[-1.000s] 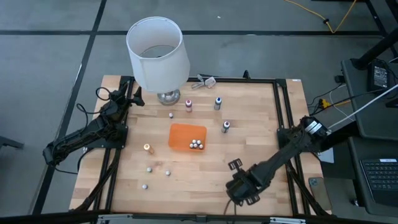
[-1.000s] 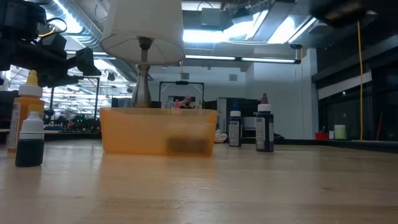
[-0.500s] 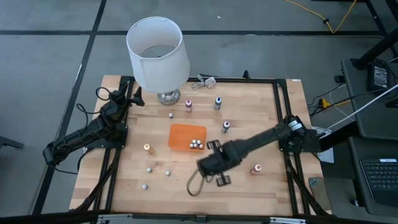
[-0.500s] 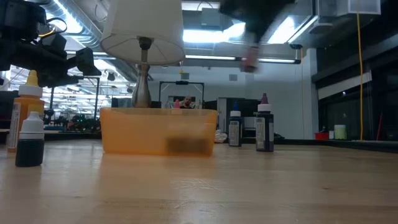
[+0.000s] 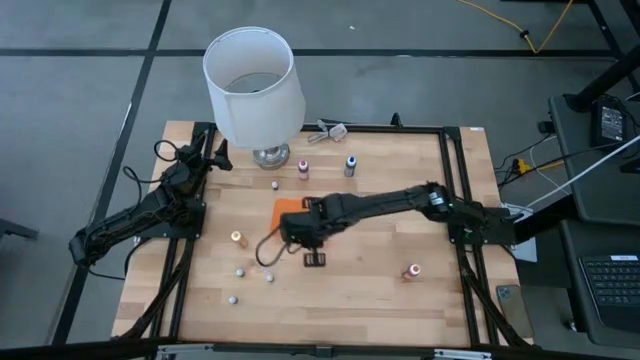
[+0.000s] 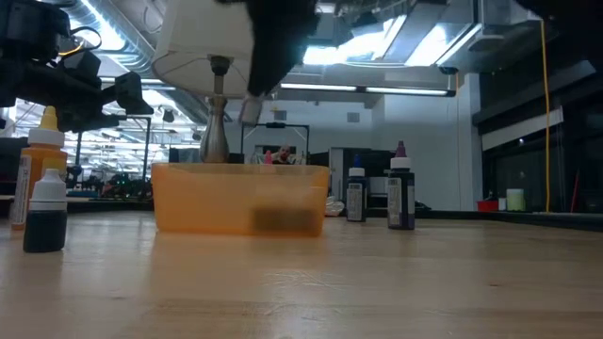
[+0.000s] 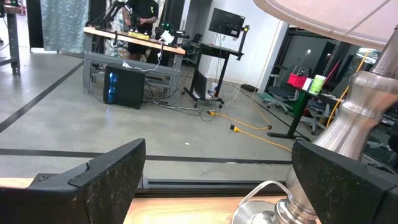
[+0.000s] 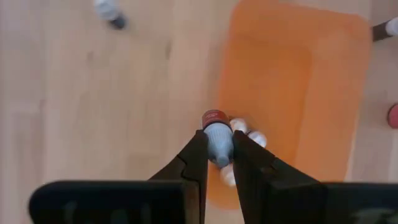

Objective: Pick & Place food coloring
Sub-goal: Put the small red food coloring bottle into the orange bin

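1. Fingers of the right gripper [image 8: 217,152] are clamped on one small food coloring bottle [image 8: 217,134], held in the air over the near edge of the orange tray [image 8: 323,93]; its long axis runs straight out from between the fingers, red end pointing away from the wrist and down toward the tray.
2. Seen from above, the right gripper [image 5: 297,232] covers the right part of the tray [image 5: 292,206], so the held bottle cannot be made out there.
3. At table height the arm is a dark blur above the tray [image 6: 240,198], with a pale smudge under it that may be the bottle.
4. Inside the tray, a few white-capped bottles [image 8: 247,132] lie close together just behind the held one, partly hidden by it and the fingers.
5. Loose bottles stand about the tabletop [image 5: 399,178]: an orange one [image 5: 237,239], a red one [image 5: 411,271], two dark ones [image 5: 350,164] beyond the tray near the lamp [image 5: 253,85].
6. The left gripper [image 7: 217,180] waits at the tabletop's left edge by the lamp base, fingers wide apart and empty.
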Robot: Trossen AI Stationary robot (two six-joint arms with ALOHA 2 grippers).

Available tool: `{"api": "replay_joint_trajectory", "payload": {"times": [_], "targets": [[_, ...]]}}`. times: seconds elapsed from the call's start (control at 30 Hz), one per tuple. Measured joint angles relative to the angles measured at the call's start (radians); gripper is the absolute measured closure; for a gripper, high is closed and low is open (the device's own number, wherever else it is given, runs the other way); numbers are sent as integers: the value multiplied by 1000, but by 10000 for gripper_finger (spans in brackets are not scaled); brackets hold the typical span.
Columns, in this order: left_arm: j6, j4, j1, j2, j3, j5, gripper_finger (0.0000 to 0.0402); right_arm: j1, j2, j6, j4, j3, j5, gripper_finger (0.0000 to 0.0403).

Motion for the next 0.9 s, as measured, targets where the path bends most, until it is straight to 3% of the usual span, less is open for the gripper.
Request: {"api": "replay_joint_trajectory", "payload": {"times": [0.4,0.9], "targets": [[0,0,0,0,0,0,10,-100,127,-8,35,22,1,342],[0,0,0,0,0,0,10,-113,211,-4,20,21,-10,337]]}}
